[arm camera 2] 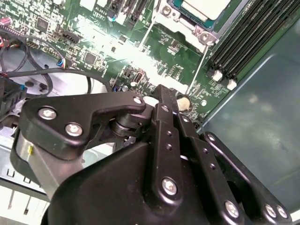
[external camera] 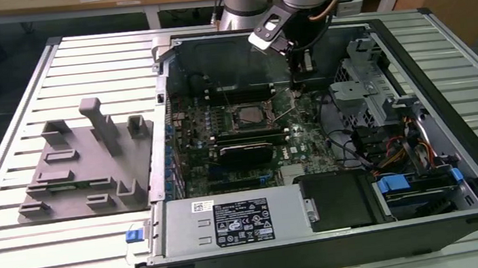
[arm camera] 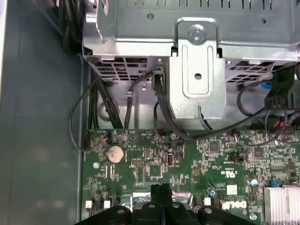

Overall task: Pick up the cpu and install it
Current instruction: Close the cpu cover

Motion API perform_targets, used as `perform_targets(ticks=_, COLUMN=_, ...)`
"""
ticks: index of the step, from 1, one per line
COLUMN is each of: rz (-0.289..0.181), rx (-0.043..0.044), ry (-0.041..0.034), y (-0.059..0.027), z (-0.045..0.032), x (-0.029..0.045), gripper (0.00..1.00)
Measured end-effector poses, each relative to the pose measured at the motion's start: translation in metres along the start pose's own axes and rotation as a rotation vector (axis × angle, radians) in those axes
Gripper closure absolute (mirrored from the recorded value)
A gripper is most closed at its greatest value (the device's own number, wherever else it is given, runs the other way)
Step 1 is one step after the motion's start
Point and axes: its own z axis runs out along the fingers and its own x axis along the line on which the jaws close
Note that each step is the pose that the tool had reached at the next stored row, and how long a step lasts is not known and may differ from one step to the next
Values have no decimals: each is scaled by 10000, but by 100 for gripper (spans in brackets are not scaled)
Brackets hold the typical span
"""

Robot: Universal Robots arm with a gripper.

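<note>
Cpu (arm camera 2: pixel 206 5) sits in socket (external camera: pixel 250 114), lever (arm camera 2: pixel 197 65) appears up; claw (arm camera: pixel 161 190) looks shut, empty, tip near lever end; rec. slow press, no side load on board (arm camera: pixel 211 159).

Evenly bright over the slatted table (external camera: pixel 83 63) in the exterior view, lit from overhead, barely a shadow. Much dimmer down inside the computer case (external camera: pixel 321 261), darkest on the near side toward the exterior view's right.

Hard glare in the second wrist view: blown out white across the middle of the motherboard (arm camera 2: pixel 136 61), detail washed away there. Soft sheen on the case wall (arm camera 2: pixel 262 108). Nearly black on the gripper (arm camera 2: pixel 166 93), picked out just by glints on screw heads.

Flatter and calmer in the first wrist view, well lit on the metal bracket (arm camera: pixel 197 75), murky among the cables (arm camera: pixel 107 108).
</note>
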Motion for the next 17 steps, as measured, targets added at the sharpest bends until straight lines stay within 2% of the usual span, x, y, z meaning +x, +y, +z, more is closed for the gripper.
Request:
perform_targets(ticks=4, rz=-1, rx=5, ry=-15, y=82, z=33, x=15, gripper=89)
perform_targets(ticks=11, rz=-7, rx=4, ry=-99, y=104, z=137, x=35, gripper=89)
perform_targets(ticks=17, rz=-7, rx=4, ry=-130, y=128, z=204, x=54, gripper=89)
